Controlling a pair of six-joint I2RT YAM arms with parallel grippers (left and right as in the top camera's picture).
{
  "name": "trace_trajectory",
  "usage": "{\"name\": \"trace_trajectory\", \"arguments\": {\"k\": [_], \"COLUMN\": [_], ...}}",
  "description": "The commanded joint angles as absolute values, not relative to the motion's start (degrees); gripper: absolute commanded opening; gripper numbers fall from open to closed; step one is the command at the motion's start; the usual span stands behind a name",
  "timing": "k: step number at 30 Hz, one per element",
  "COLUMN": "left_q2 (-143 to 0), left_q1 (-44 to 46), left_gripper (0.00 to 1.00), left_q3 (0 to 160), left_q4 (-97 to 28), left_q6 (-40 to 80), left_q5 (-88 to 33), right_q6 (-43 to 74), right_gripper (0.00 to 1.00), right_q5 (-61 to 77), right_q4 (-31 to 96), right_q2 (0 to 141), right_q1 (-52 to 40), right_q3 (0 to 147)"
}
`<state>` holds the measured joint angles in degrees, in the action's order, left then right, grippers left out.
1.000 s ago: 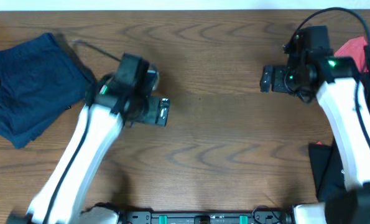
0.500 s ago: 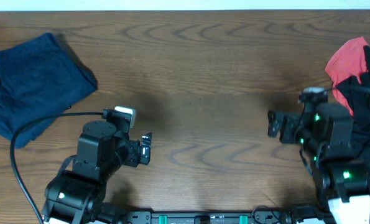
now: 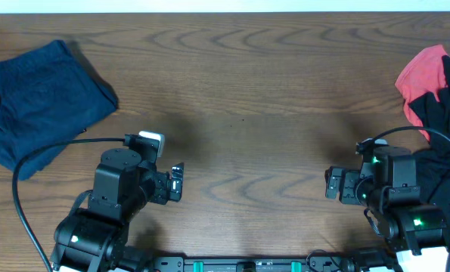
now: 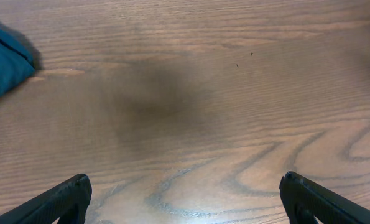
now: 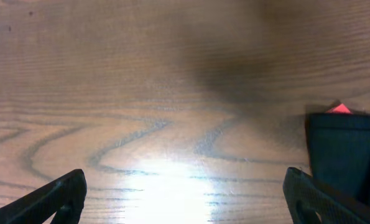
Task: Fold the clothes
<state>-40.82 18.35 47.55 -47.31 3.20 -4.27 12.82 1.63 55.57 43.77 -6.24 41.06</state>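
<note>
Folded dark navy-blue shorts [image 3: 39, 106] lie at the table's far left; a corner of them shows in the left wrist view [image 4: 4, 62]. A red piece [image 3: 421, 75] and a black piece [image 3: 445, 143] lie piled at the right edge; the black piece shows in the right wrist view [image 5: 343, 152] with a bit of red [image 5: 340, 109] behind it. My left gripper [image 3: 178, 182] [image 4: 183, 193] is open and empty over bare wood near the front. My right gripper [image 3: 331, 183] [image 5: 185, 193] is open and empty, just left of the black piece.
The brown wooden table [image 3: 240, 98] spans the whole view. A black cable [image 3: 51, 151] loops from the left arm over the table near the shorts. The arm bases stand at the front edge.
Both arms have pulled back from the table's middle to the front edge. The right gripper moved further toward the front in the last half second. The left arm has held still since then.
</note>
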Motion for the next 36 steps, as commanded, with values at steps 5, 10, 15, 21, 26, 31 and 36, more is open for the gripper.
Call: {"name": "trace_trajectory", "arguments": {"k": [5,10,15,21,26,31,36], "left_q2": [-40.8,-40.8,-40.8,-40.8,-40.8,-40.8,-40.8], "left_q1": [18.5,18.5,18.5,18.5,18.5,18.5,18.5], "left_gripper": [0.98,0.98,0.98,0.98,0.98,0.98,0.98], "left_q3": [47.3,47.3,47.3,47.3,47.3,47.3,47.3], "left_q4": [-47.3,-47.3,-47.3,-47.3,-47.3,-47.3,-47.3], "left_q6": [4.1,4.1,4.1,4.1,4.1,4.1,4.1], "left_q5": [-3.8,-3.8,-3.8,-3.8,-3.8,-3.8,-3.8], "right_q6": [13.2,11.0,7.2,7.1,2.7,4.4,4.4], "right_gripper": [0.99,0.99,0.99,0.99,0.99,0.99,0.99], "right_q5": [0.9,-0.6,1.8,1.5,3.5,5.2,5.2], "right_q4": [57.2,47.3,29.7,14.9,3.5,3.9,3.8], "right_q2": [43.2,37.5,24.1,7.0,0.4,1.1,1.3], "right_q1": [-6.8,-5.0,-4.1,-3.3,-2.9,-3.0,-3.0], "right_q3": [40.5,37.6,26.8,13.0,3.0,0.3,0.3]}}
